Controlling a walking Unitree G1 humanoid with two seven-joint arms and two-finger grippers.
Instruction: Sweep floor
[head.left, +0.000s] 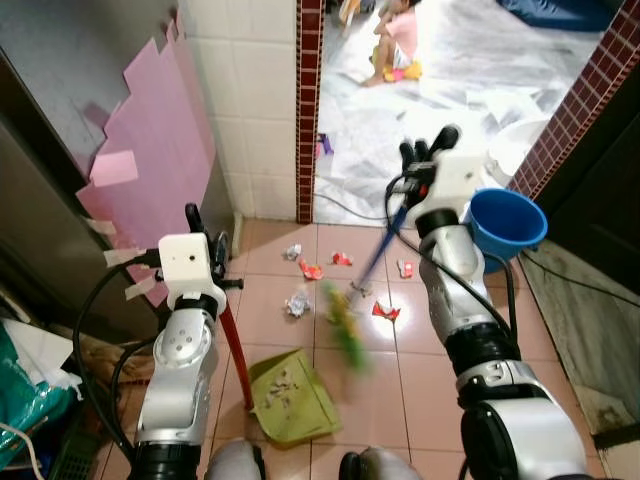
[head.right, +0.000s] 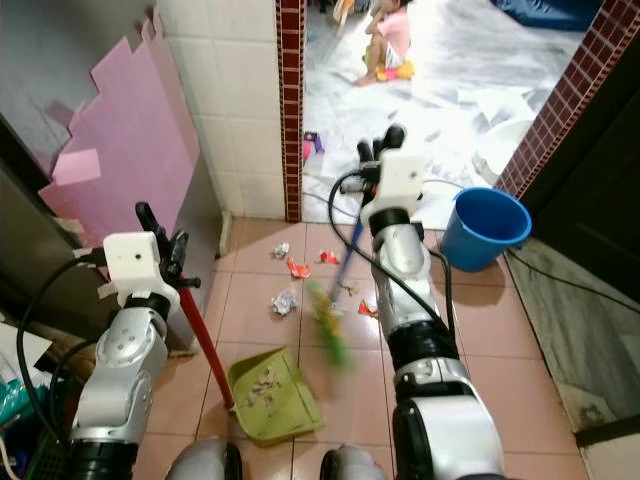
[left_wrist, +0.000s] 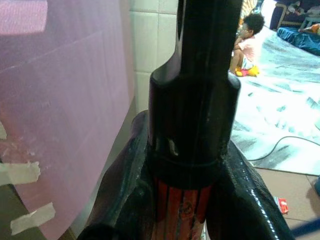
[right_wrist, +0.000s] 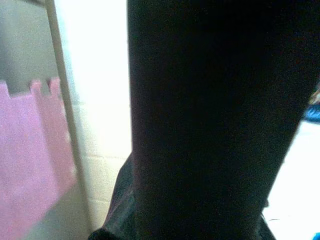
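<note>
A blue-handled broom (head.left: 372, 262) slants down from the right claw (head.left: 425, 152), clamped on its grip, to a blurred green brush head (head.left: 345, 328) on the pink tiled floor (head.left: 420, 380). Just beside the bristles lies a green dustpan (head.left: 290, 397) holding scraps, its red handle (head.left: 236, 345) gripped tight by the left claw (head.left: 205, 238). Paper litter (head.left: 297, 301) dots the tiles ahead; a blue bucket (head.left: 505, 222) stands near the doorway, where a person (head.left: 395, 40), apparently seated, is beyond.
</note>
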